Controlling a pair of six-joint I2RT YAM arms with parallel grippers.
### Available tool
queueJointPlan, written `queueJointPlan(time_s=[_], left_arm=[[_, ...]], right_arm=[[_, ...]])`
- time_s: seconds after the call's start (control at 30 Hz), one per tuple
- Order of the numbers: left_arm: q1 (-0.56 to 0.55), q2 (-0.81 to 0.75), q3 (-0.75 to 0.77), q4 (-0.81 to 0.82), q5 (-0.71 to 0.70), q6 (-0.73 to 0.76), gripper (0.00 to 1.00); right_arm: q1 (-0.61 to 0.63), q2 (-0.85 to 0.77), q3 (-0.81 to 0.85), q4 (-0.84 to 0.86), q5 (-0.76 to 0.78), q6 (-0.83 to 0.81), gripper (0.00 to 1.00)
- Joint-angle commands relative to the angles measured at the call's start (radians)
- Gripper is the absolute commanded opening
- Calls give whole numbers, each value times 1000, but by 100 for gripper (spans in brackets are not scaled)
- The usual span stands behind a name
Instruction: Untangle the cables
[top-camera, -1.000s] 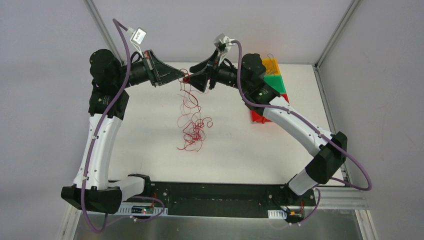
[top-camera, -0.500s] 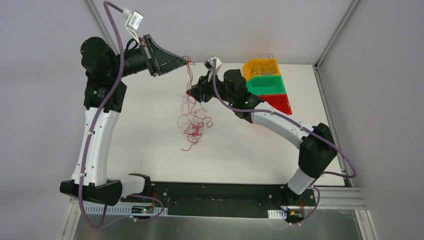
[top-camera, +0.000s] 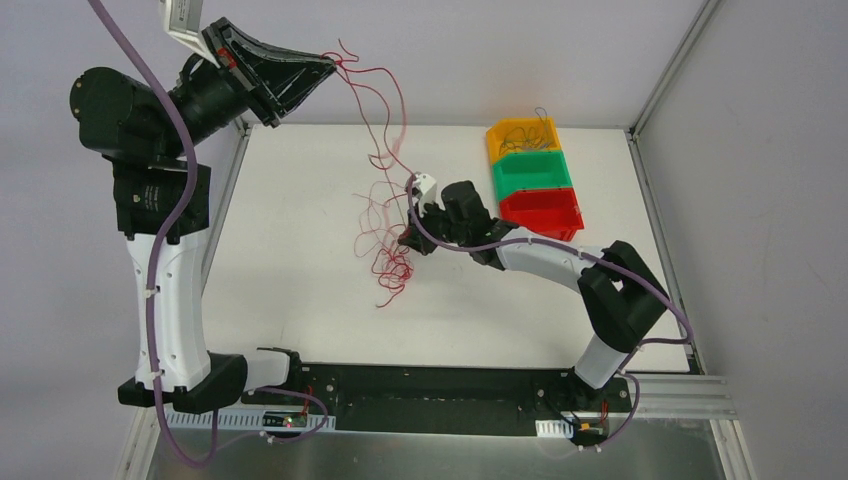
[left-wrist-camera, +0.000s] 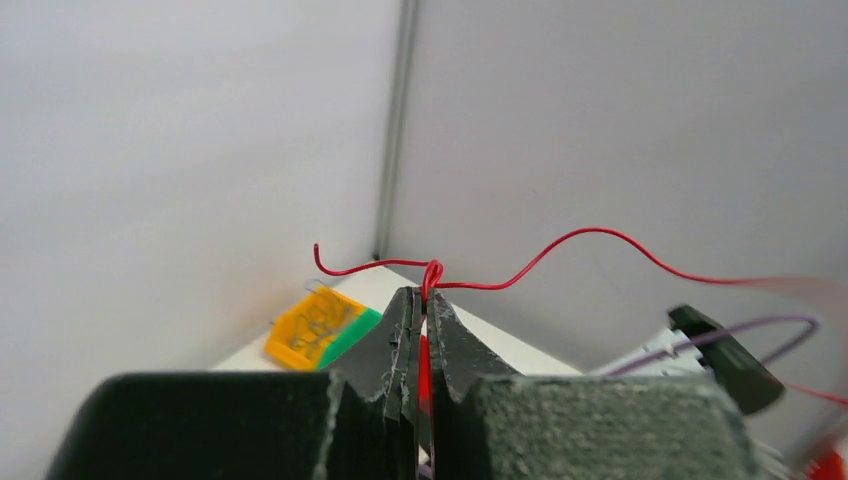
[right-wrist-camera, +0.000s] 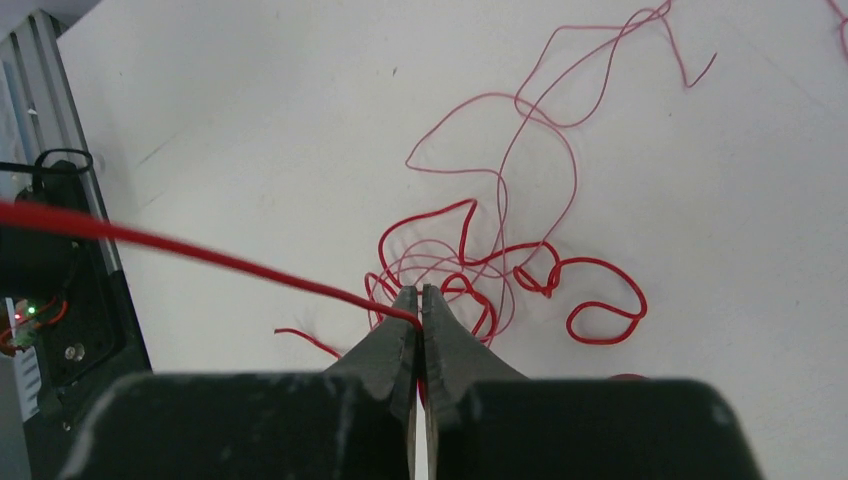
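Thin red cables (top-camera: 385, 250) lie tangled on the white table (top-camera: 300, 280), and several strands (top-camera: 375, 110) rise from the tangle to my left gripper (top-camera: 330, 62), held high at the back left. It is shut on a red cable (left-wrist-camera: 560, 245) that loops out of its tips (left-wrist-camera: 428, 295). My right gripper (top-camera: 408, 240) is low at the tangle's right side. Its jaws (right-wrist-camera: 420, 295) are shut on one red cable (right-wrist-camera: 200, 255) that runs off to the left. The tangle (right-wrist-camera: 500, 260) lies just beyond the right fingertips.
Orange (top-camera: 522, 135), green (top-camera: 530, 172) and red (top-camera: 540, 210) bins stand in a row at the back right; the orange one holds thin wires. The orange bin (left-wrist-camera: 310, 325) also shows in the left wrist view. Frame posts stand at the back corners.
My left gripper rose up and to the left, drawing strands upward. My right gripper, open near it at first, came down to the tangle and shut on a red cable.
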Motion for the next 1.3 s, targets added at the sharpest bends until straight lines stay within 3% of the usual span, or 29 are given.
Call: queueJointPlan(time_s=[0.0, 0.17, 0.3, 0.43, 0.7, 0.77, 0.9, 1.03, 1.07, 1.13, 1.17, 1.27], left_arm=[[6, -35, 42, -61, -265, 236, 0], [6, 7, 174, -148, -598, 420, 0], [7, 72, 300, -156, -788, 539, 0], [6, 148, 417, -136, -887, 642, 0], [17, 221, 431, -8, -1034, 807, 0], [31, 233, 453, -60, -1013, 759, 0], [36, 185, 323, -68, -947, 685, 0], [54, 146, 238, -166, -792, 533, 0], [56, 124, 195, -177, -716, 495, 0], [56, 73, 84, -179, -557, 412, 0], [57, 49, 38, -176, -476, 365, 0], [57, -11, -113, -121, -289, 202, 0]], right_arm=[[1, -4, -60, -1, -38, -61, 0], [5, -20, -160, -18, -59, -103, 0], [11, -46, -235, -44, -82, -148, 0], [13, -83, -294, -81, -95, -198, 0], [13, -167, -382, -151, -102, -289, 0], [12, -190, -392, -161, -114, -307, 0], [12, -217, -358, -210, -115, -306, 0], [3, -262, -322, -228, -114, -279, 0], [2, -274, -291, -268, -125, -274, 5], [2, -296, -210, -349, -142, -247, 49], [2, -311, -175, -375, -145, -231, 61], [0, -381, -98, -391, -172, -204, 68]])
